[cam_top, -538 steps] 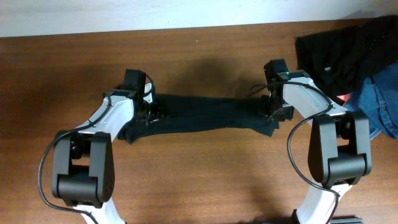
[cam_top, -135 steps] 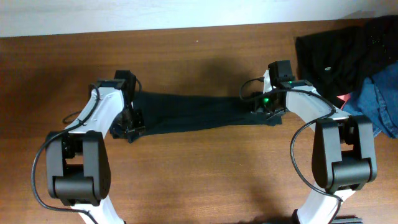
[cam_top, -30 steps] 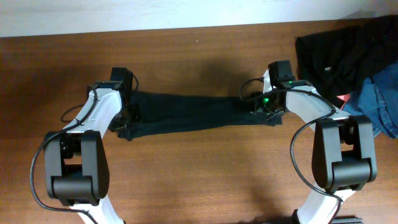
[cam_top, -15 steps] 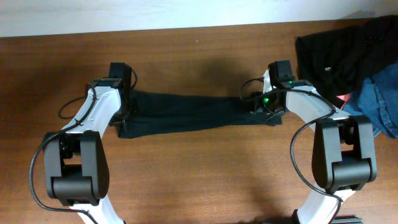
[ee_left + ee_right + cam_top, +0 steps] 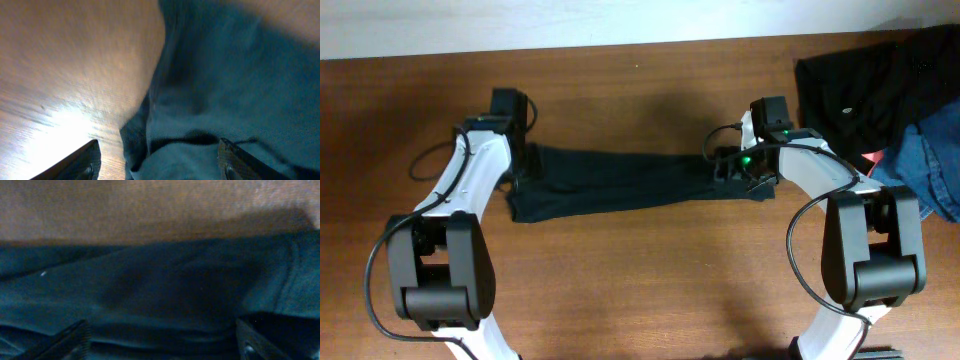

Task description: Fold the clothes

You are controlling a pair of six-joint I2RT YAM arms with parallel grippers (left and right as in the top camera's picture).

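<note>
A dark teal garment (image 5: 620, 182) lies folded into a long narrow band across the middle of the wooden table (image 5: 640, 290). My left gripper (image 5: 520, 168) hovers over its left end, jaws wide apart. In the left wrist view the left gripper (image 5: 160, 167) straddles the cloth's rumpled edge (image 5: 200, 115), and nothing is pinched between the fingertips (image 5: 85, 161). My right gripper (image 5: 732, 168) stands over the right end, also open. The right wrist view shows the right gripper (image 5: 162, 342) low above the dark fabric (image 5: 165, 285), with its fingers (image 5: 255, 340) spread wide.
A heap of other clothes sits at the back right corner: a black garment (image 5: 870, 80) and blue denim (image 5: 932, 170), with a small red patch (image 5: 876, 158) between them. The right arm's elbow is close to that heap.
My left gripper has shifted to the left and risen a little. The right gripper has opened wider in place. The garment's left end now lies flatter.
</note>
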